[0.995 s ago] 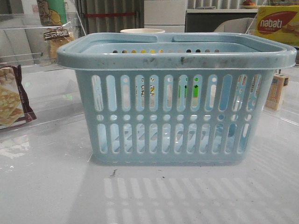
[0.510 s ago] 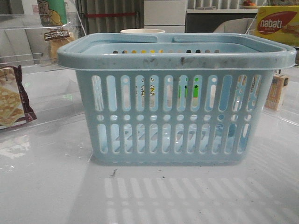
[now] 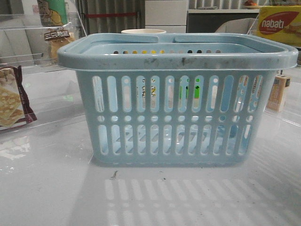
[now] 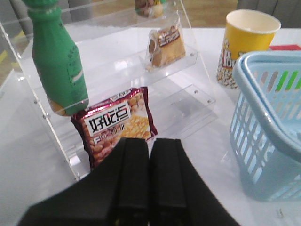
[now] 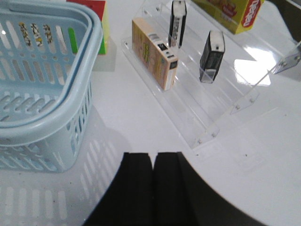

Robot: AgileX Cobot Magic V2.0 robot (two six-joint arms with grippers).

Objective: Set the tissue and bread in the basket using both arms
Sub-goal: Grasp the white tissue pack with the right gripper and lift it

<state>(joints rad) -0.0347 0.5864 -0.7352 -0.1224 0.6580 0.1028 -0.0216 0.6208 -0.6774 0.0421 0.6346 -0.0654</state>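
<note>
**Bread and tissue on shelves, basket between**

Bread [image 4: 165,46] on clear shelf [image 4: 188,70], well beyond left gripper [image 4: 149,174]; fingers pressed together, grasping nothing. Black tissue packs [image 5: 212,55] upright on right-hand riser [image 5: 221,108], apart from right gripper [image 5: 153,188], likewise clenched and bare. Basket [image 3: 178,59] mid-table; white table [image 3: 150,197] around it, a yellow cup and a red-green box just behind.

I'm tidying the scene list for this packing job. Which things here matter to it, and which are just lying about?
For the job: basket; bread; tissue, probably this black pack.
Lying about: green bottle; cracker bag; popcorn cup; nabati box; beige box.
</note>
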